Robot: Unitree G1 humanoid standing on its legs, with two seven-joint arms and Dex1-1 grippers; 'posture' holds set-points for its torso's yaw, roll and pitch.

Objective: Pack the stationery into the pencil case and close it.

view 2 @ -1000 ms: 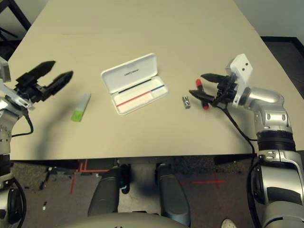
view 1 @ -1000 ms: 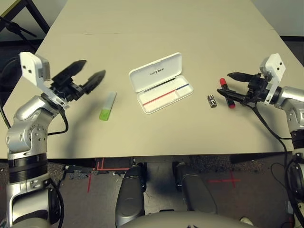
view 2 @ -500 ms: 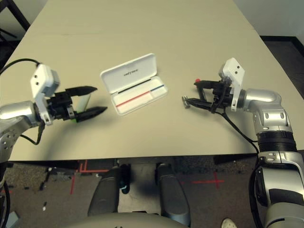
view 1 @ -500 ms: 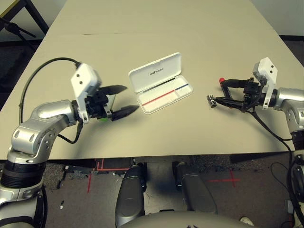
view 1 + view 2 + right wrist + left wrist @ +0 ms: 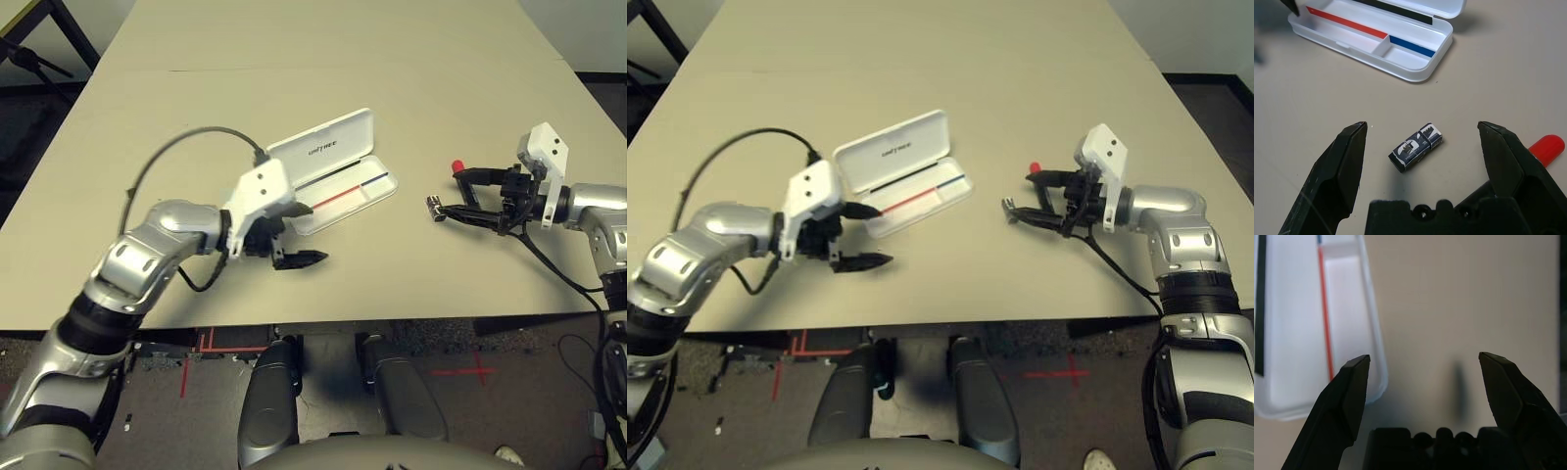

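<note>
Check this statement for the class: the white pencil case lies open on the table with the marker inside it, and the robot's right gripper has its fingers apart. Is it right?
Not quite: the marker is not inside the pencil case. The right wrist view shows it on the table, outside the case. The case does lie open, and the right gripper has its fingers apart.

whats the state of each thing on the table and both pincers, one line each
white rectangular plastic pencil case: lid open, compartments empty
small black-and-silver block: lying on its side, ungripped
black marker with red end: lying flat, partly hidden
left black two-fingered pincer: open, empty
right black two-fingered pincer: open, empty
</note>
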